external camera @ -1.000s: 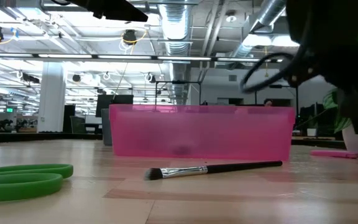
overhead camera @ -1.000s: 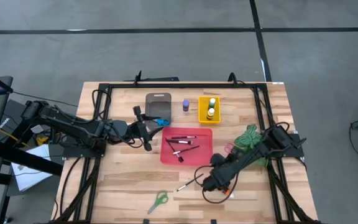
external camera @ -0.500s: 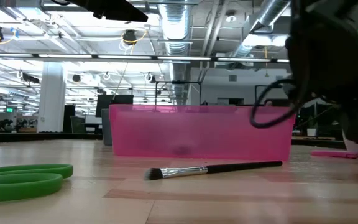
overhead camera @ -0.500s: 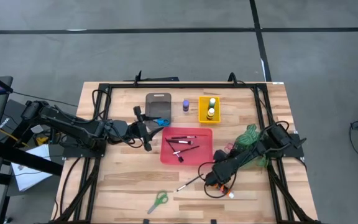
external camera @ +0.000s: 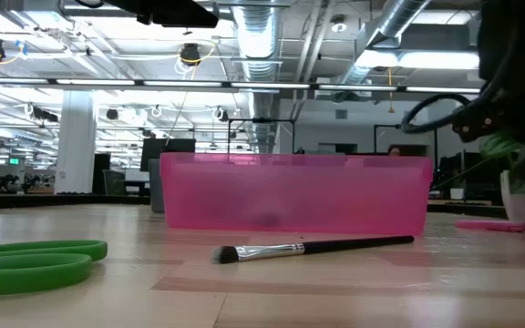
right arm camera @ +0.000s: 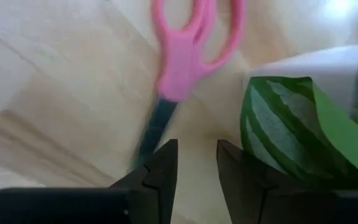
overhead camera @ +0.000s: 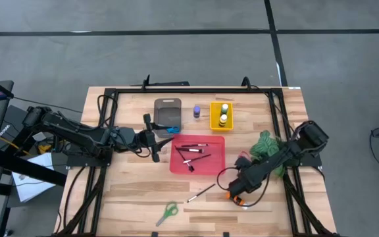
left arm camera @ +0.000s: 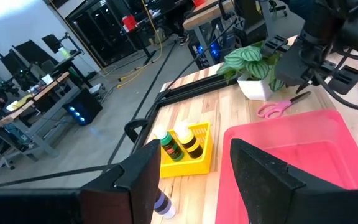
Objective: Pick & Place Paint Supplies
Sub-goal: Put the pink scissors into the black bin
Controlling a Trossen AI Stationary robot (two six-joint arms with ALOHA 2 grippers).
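My right gripper (right arm camera: 194, 155) hangs open, pointing steeply down over the table's right part (overhead camera: 242, 172). Just beyond its fingertips lie pink-handled scissors (right arm camera: 188, 50), flat on the wood beside the plant's white pot (left arm camera: 253, 90). An orange tube (overhead camera: 231, 195) and a dark-handled brush (overhead camera: 201, 193) lie on the table nearer the front edge, and green scissors (overhead camera: 168, 212) lie at the front. My left gripper (overhead camera: 155, 141) hovers open and level left of the red tray (overhead camera: 216, 168), which holds several brushes. Blue scissors (overhead camera: 171, 129) rest at the grey tray's near end.
A yellow tray (overhead camera: 222, 116) with a green and a yellow bottle stands at the back, with a purple bottle (overhead camera: 197, 112) to its left. The leafy plant (overhead camera: 265, 145) stands close behind my right gripper. A black frame rail (overhead camera: 189, 91) runs round the table.
My right gripper has shifted a little toward the table's right, by the pink scissors and the plant, rolling as it went. In the low view its arm has cleared the red tray.
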